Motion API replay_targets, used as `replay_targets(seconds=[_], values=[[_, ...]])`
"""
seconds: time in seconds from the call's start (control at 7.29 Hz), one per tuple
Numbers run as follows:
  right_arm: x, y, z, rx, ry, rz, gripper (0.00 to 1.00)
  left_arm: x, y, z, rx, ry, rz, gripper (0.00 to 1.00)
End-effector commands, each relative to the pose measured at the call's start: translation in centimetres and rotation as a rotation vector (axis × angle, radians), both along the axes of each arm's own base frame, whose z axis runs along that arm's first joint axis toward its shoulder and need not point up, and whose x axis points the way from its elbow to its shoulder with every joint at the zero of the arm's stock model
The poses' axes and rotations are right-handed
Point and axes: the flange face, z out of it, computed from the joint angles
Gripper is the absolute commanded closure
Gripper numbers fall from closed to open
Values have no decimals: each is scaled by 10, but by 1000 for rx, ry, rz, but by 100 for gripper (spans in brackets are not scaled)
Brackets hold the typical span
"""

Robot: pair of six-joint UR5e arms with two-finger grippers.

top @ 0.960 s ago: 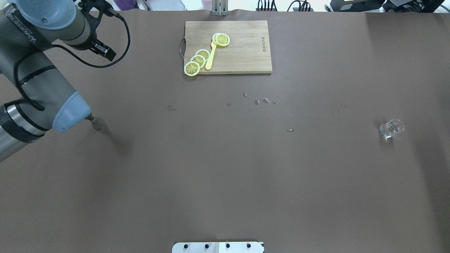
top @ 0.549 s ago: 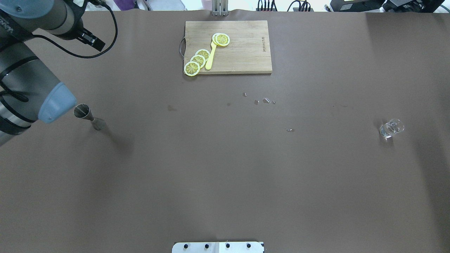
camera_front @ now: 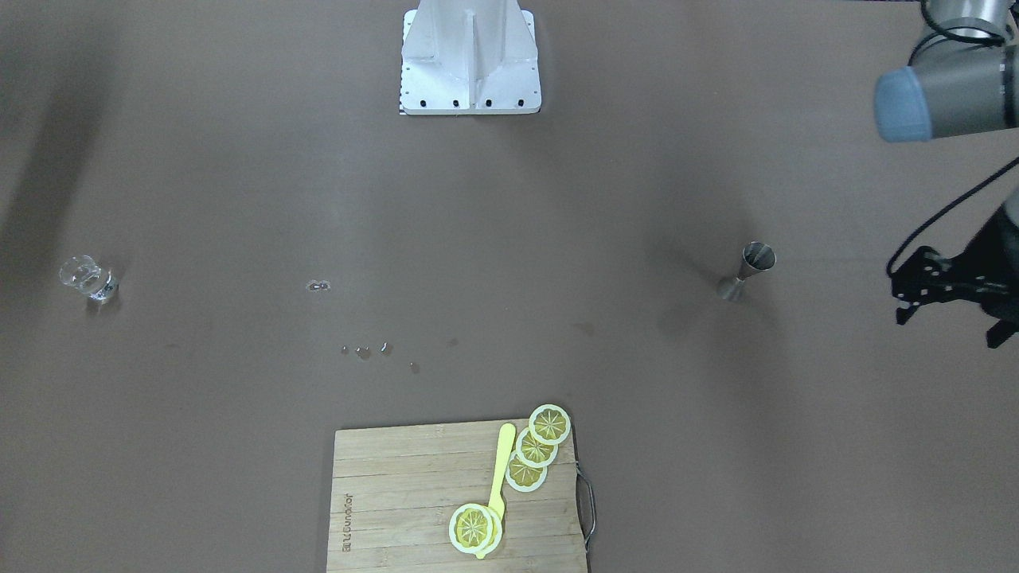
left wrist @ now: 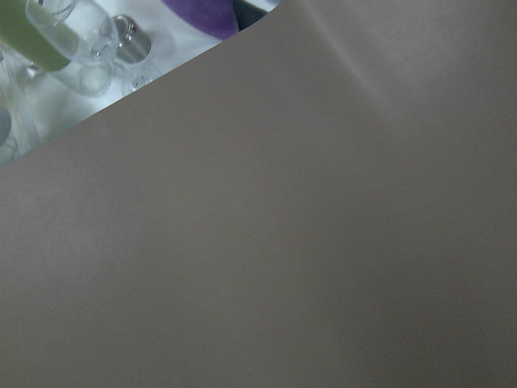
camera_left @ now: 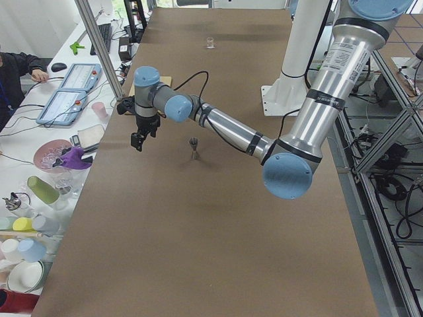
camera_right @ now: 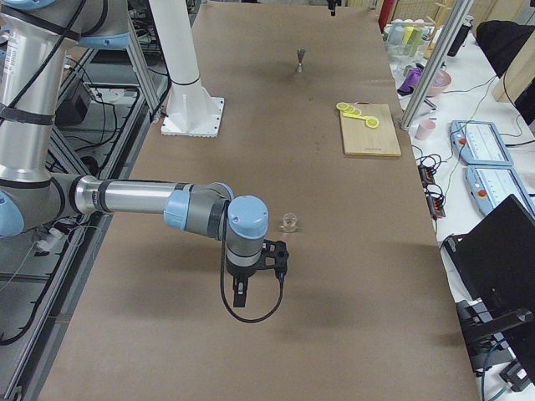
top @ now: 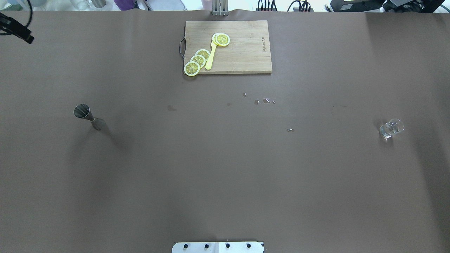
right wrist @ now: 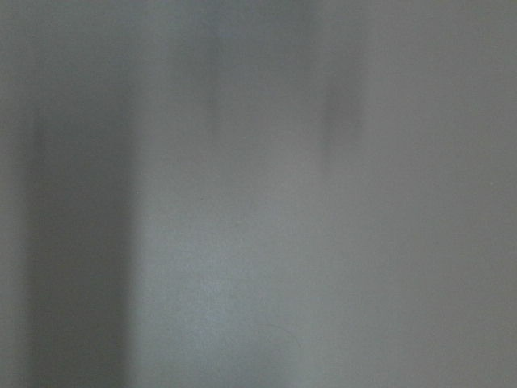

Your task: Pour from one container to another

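A metal jigger (top: 86,117) (camera_front: 747,272) stands upright on the brown table on my left side, with nothing touching it. Far across on my right side sits a small clear glass (top: 391,128) (camera_front: 87,279). My left gripper (camera_front: 951,322) hangs beyond the jigger near the table's far edge, its two black fingers apart and empty; only a black tip (top: 17,31) shows in the overhead view. My right gripper (camera_right: 240,296) hovers low beside the glass (camera_right: 289,221), empty but seen only in the exterior right view, so I cannot tell whether it is open or closed. Both wrist views show bare table.
A wooden cutting board (top: 246,52) with lemon slices (top: 197,60) and a yellow spoon (top: 211,56) lies at the far middle. Water drops (top: 265,101) dot the table centre. Cups and bowls (camera_left: 39,191) crowd a side bench along the far edge.
My left arm has drawn back to the left and almost out of the overhead view. The jigger it was covering now stands in plain sight. The glass has not moved.
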Motion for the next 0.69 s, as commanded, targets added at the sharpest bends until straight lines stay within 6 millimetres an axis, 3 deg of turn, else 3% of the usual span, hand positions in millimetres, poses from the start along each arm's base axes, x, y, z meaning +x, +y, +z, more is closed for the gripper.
replay_targets(seconds=[0.0,0.14,0.41,0.55], values=[[21,17,3,-18,-14,67,0,-96,90,127,-188,85,-48,2],[23,23,-10,-17,-14,79,0,-119,116,166,-192,65,-8,2],[24,25,-19,-41,2,72,0,-159,165,215,-272,66,-43,2],[23,20,-22,-33,6,67,0,-177,209,239,-257,58,-29,2]])
